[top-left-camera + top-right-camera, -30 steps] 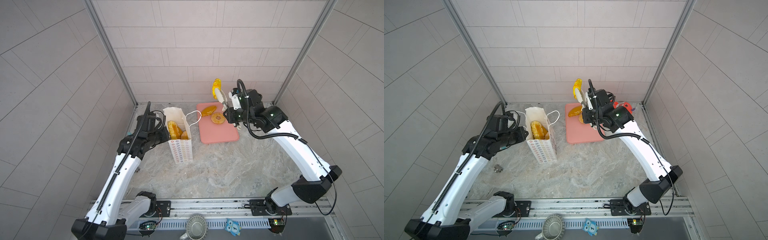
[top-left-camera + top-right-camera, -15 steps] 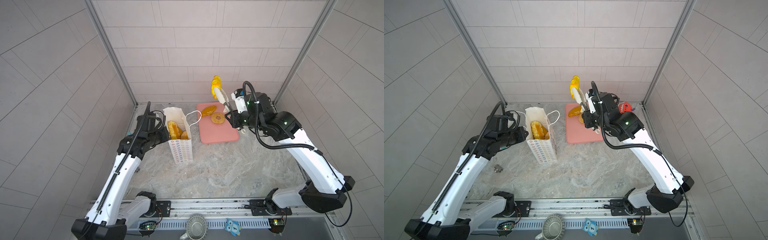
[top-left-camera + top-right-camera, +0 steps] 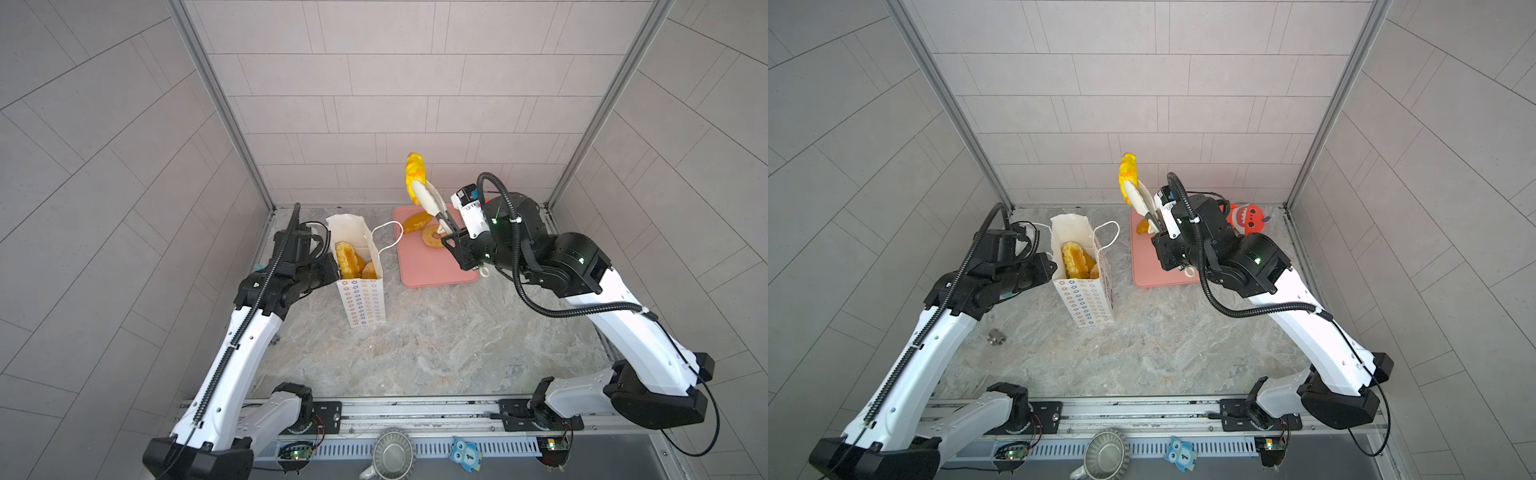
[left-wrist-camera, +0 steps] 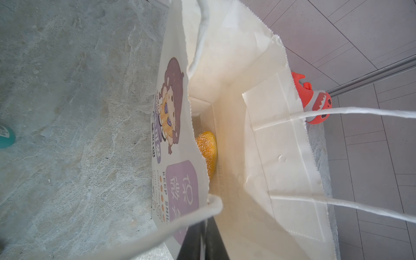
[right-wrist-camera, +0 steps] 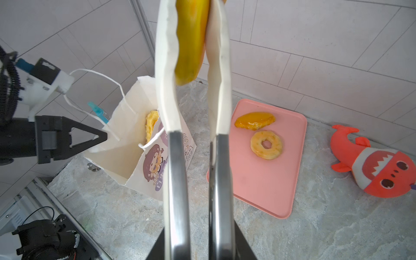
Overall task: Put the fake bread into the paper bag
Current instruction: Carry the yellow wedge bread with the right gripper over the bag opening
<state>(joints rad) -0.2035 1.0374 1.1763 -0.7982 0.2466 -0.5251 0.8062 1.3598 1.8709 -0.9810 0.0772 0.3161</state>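
- paper bag (image 3: 361, 299): white, narrow side sprinkled with small multicoloured flowers, purple-haired cartoon girl on the broad face
- tray (image 3: 432, 270): plain pink
- ring doughnut (image 5: 266, 145): pale yellow
- loaf (image 5: 255, 120): glossy orange-gold
- tongs (image 5: 177, 168): white tips, silver arms
- plush shark (image 5: 382, 173): red-orange, grey band

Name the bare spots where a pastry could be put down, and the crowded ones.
Free: the tray in front of the doughnut; the table between bag and front rail. Crowded: the far end of the tray, with loaf and doughnut; the bag mouth, holding pastries.
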